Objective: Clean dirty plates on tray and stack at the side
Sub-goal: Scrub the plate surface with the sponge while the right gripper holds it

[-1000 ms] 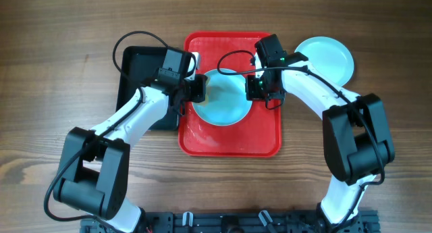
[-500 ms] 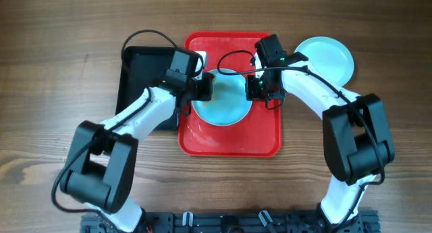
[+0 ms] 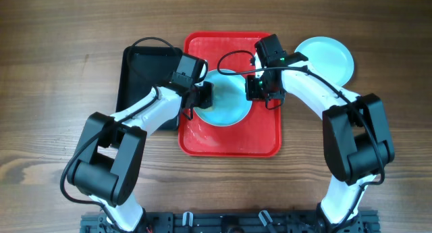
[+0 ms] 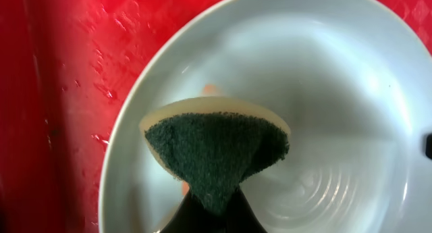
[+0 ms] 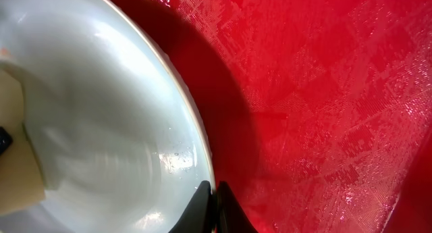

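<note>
Left fingers [image 4: 237, 223] clamp green-faced yellow sponge [image 4: 216, 148]; right fingers [image 5: 200, 207] pinch pale aqua round plate [image 5: 101, 125] by its rim. Scrub orange smear [image 4: 210, 90] just above sponge, rim pinned.

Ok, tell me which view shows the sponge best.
Left wrist view: the sponge fills mid-frame, green scouring side showing, yellow layer behind, pinched by the left gripper over the plate. The right wrist view catches only a pale corner of it at its left edge. Overhead, the left gripper hides nearly all of it.
</note>
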`<state>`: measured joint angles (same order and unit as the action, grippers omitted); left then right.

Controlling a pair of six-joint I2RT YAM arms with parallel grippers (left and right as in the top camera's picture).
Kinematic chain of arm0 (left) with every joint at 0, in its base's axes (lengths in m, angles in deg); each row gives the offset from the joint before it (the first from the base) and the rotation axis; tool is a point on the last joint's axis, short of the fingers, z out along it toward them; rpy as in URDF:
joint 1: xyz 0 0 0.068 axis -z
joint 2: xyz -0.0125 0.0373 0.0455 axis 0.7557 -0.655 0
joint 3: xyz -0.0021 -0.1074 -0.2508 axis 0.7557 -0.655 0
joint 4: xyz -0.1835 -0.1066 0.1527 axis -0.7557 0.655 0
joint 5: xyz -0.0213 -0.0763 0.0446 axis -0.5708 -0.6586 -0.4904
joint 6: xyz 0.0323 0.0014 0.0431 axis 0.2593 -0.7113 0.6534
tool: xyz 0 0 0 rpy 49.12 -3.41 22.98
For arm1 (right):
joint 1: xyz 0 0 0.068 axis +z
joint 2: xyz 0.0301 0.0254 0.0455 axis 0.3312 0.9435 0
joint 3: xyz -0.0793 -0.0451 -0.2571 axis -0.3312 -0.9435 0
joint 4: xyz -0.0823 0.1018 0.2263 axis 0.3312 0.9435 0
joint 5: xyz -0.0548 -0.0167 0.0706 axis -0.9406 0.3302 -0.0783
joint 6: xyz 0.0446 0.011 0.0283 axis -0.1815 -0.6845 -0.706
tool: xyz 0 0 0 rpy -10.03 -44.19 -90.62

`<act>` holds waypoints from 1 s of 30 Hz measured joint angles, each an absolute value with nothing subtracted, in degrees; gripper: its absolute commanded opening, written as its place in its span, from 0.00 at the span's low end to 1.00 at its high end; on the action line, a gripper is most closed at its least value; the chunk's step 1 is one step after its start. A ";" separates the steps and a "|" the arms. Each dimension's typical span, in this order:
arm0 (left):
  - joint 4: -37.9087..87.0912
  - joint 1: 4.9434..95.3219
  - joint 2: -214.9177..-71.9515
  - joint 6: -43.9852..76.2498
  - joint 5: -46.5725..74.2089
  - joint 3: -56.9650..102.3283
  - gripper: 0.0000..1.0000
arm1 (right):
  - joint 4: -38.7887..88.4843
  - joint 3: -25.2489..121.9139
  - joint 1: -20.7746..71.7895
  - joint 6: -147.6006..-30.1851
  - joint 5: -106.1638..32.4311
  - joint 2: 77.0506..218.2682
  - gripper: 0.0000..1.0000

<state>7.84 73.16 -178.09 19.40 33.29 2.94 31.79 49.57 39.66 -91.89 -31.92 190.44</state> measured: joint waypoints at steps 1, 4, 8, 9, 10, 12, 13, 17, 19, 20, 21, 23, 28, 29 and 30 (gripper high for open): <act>8.30 73.18 -178.09 19.31 33.29 2.97 0.04 | 31.77 49.57 39.66 -91.91 -31.92 190.44 0.04; 8.58 73.18 -178.09 19.16 33.27 2.99 0.04 | 31.59 49.57 39.66 -91.91 -31.92 190.44 0.04; 8.34 73.18 -179.07 19.16 33.21 3.38 0.04 | 31.59 49.57 39.66 -91.89 -31.94 190.44 0.04; 8.32 73.18 -179.29 19.16 33.18 3.60 0.04 | 31.59 49.57 39.66 -91.89 -31.96 190.44 0.04; 8.14 73.18 -179.55 19.16 33.07 3.75 0.04 | 31.59 49.57 39.66 -91.89 -32.09 190.44 0.04; 7.58 73.18 -180.03 19.16 32.99 4.08 0.04 | 31.57 49.57 39.62 -91.89 -32.33 190.44 0.04; 7.36 73.18 -180.25 19.14 32.83 4.26 0.04 | 31.57 49.57 39.62 -91.89 -32.57 190.44 0.04; 6.90 73.14 -180.67 19.01 32.03 4.58 0.04 | 31.59 49.57 39.59 -91.91 -33.05 190.44 0.04; 6.70 73.07 -180.73 18.96 31.15 4.58 0.04 | 31.57 49.57 39.59 -91.91 -33.36 190.44 0.04; 6.59 72.98 -180.84 18.98 30.43 4.58 0.04 | 31.57 49.57 39.55 -91.91 -33.40 190.44 0.04; 6.42 72.92 -180.97 18.96 29.42 4.61 0.04 | 31.57 49.57 39.55 -91.91 -33.42 190.44 0.04; 6.15 72.81 -181.24 18.79 26.56 4.63 0.04 | 31.57 49.57 39.55 -91.89 -33.45 190.44 0.04; 4.65 72.81 -182.37 16.14 19.17 4.63 0.04 | 31.57 49.57 39.55 -91.91 -33.45 190.44 0.04; 4.45 72.81 -182.50 15.86 18.32 4.63 0.04 | 31.57 49.57 39.55 -91.91 -33.45 190.44 0.04; 4.43 72.81 -182.59 15.60 17.64 4.63 0.04 | 31.57 49.57 39.55 -91.91 -33.45 190.44 0.04</act>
